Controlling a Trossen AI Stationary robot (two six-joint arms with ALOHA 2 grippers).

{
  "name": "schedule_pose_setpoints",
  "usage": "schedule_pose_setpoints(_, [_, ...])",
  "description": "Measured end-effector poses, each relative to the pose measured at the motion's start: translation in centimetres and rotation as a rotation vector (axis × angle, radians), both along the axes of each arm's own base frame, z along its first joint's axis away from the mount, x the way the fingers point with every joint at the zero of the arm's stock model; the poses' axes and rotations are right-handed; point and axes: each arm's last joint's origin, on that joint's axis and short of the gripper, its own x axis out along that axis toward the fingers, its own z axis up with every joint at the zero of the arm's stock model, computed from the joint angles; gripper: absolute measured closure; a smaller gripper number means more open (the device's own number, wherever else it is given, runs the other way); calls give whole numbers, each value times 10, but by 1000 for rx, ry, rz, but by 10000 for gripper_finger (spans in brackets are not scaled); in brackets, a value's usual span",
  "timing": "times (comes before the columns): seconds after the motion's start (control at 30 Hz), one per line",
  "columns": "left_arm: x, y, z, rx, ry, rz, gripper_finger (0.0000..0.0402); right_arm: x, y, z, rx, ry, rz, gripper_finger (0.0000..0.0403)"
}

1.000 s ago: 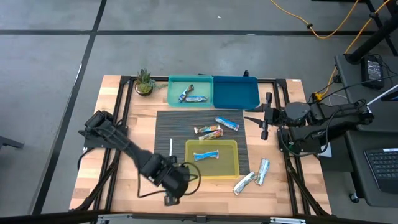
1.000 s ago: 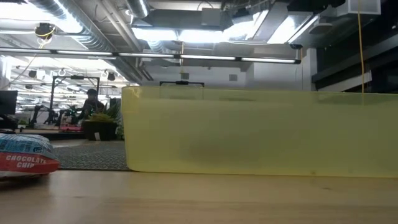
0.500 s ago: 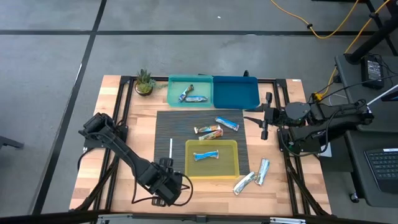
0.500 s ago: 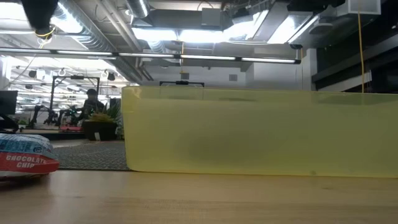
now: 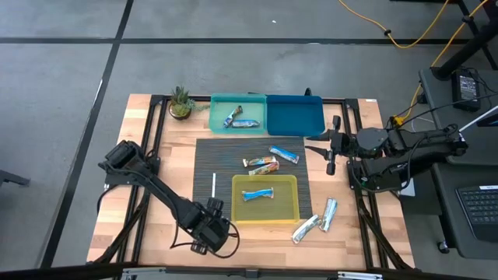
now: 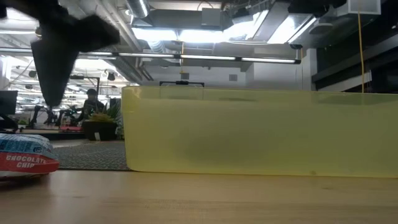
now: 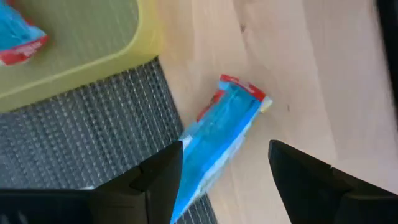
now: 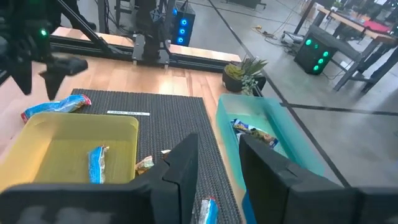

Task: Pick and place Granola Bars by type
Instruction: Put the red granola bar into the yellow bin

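Observation:
A blue granola bar (image 7: 229, 115) lies flat, partly on the wood and partly on the dark mat's edge, by the yellow tray's (image 5: 289, 210) near left corner. My left gripper (image 7: 225, 149) hangs open above it, pointing down, one finger on each side of the bar's end, clear of it in the low view (image 6: 55, 68). One blue bar (image 5: 258, 194) lies in the yellow tray and two bars (image 5: 240, 119) lie in the teal tray (image 5: 219, 105). My right gripper (image 8: 219, 168) waits open and empty at the table's right side (image 5: 331, 152).
On the mat lie a blue bar (image 5: 284, 155), two orange-brown bars (image 5: 261, 164) and a thin white stick (image 5: 214, 183). Two silver-blue bars (image 5: 317, 222) lie on the wood near the yellow tray's right corner. A blue tray (image 5: 294, 114) and a potted plant (image 5: 180, 103) stand at the far edge.
My left gripper has come down toward the blue bar by the yellow tray's near left corner, rolling about its own axis as it sank. In the low view its fingers have dropped into the picture from above. The bars have not moved.

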Motion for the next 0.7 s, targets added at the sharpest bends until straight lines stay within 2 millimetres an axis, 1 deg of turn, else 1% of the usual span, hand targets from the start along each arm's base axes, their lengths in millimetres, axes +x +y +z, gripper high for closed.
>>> schedule_pose_setpoints(0.27, [4,14,-22,-34,-17,11,174,0,0,0,12,0,-4,282])
schedule_pose_setpoints(0.37, [3,14,-29,-86,1,1,175,0,0,0,12,0,-4,282])
schedule_pose_setpoints(0.47, [-1,10,-32,-110,9,-20,179,0,0,0,11,0,-4,282])
schedule_pose_setpoints(0.57, [-4,9,-35,-107,21,-28,180,0,0,0,11,1,-4,282])
schedule_pose_setpoints(0.7, [-4,8,-36,-107,16,-28,181,0,0,0,11,1,-4,282])
